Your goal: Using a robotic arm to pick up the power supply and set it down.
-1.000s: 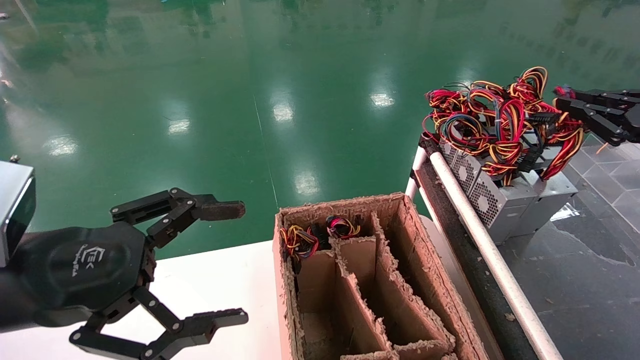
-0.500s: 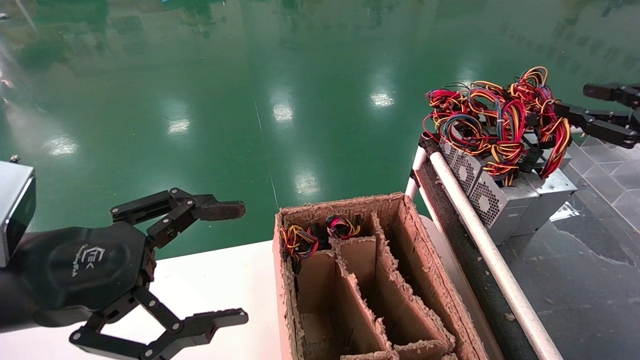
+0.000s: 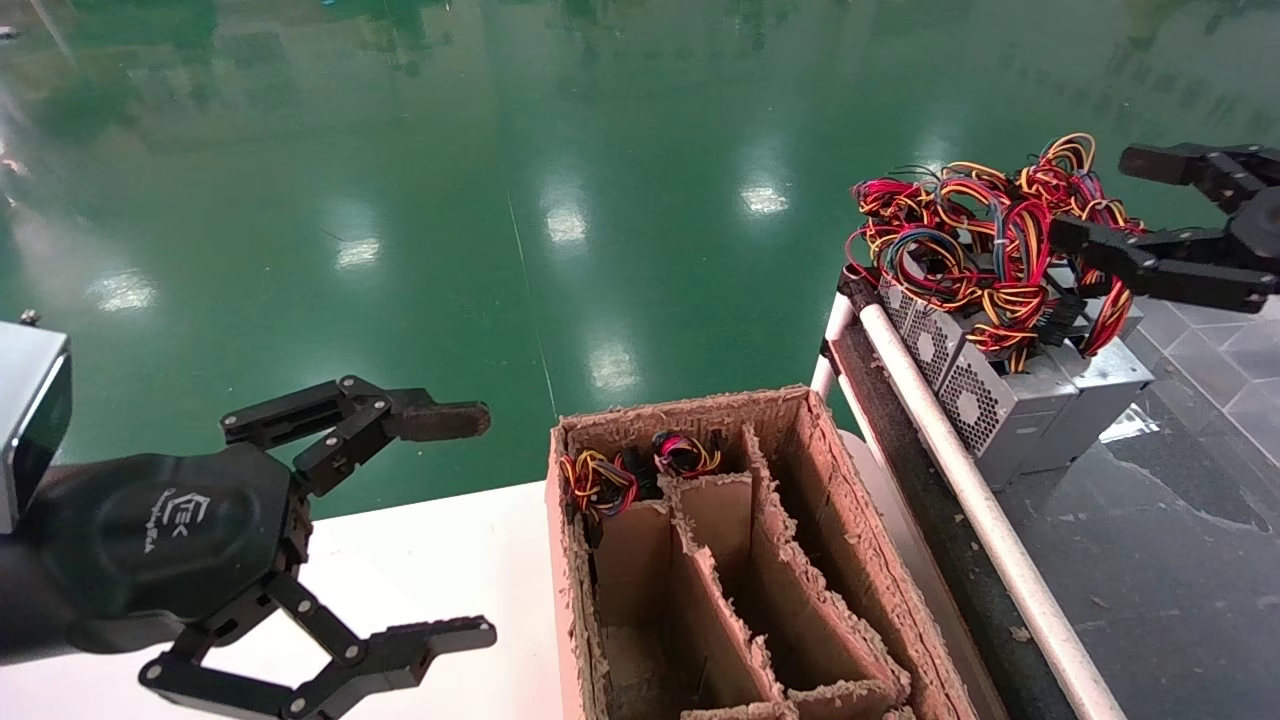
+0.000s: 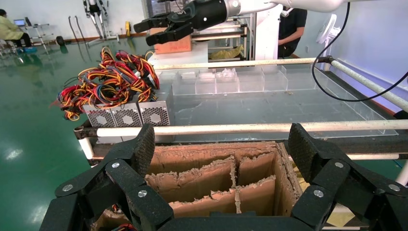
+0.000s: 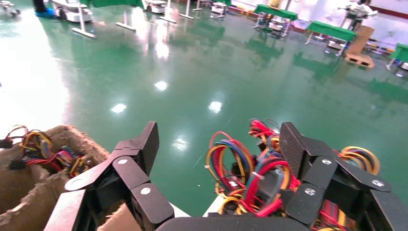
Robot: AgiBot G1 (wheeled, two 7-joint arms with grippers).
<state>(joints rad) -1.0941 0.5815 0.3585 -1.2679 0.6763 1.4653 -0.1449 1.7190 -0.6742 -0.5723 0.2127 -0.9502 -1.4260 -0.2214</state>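
Right black two-finger gripper (image 3: 1130, 200) reaches in level above the tangled wires, fingers wide apart, holding nothing. Grey perforated metal power supply (image 3: 975, 400) sits beside the white rail pipe (image 3: 960, 470). Left black gripper (image 3: 445, 525) parked over the white table (image 3: 440, 560), spread open, empty.

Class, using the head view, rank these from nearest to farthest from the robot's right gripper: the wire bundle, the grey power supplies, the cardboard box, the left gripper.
1. Wire bundle: directly at the right gripper, far right.
2. Power supplies: just beneath the wires, on the conveyor.
3. Cardboard box: centre, beside the conveyor rail.
4. Left gripper: opposite side, over the white table.
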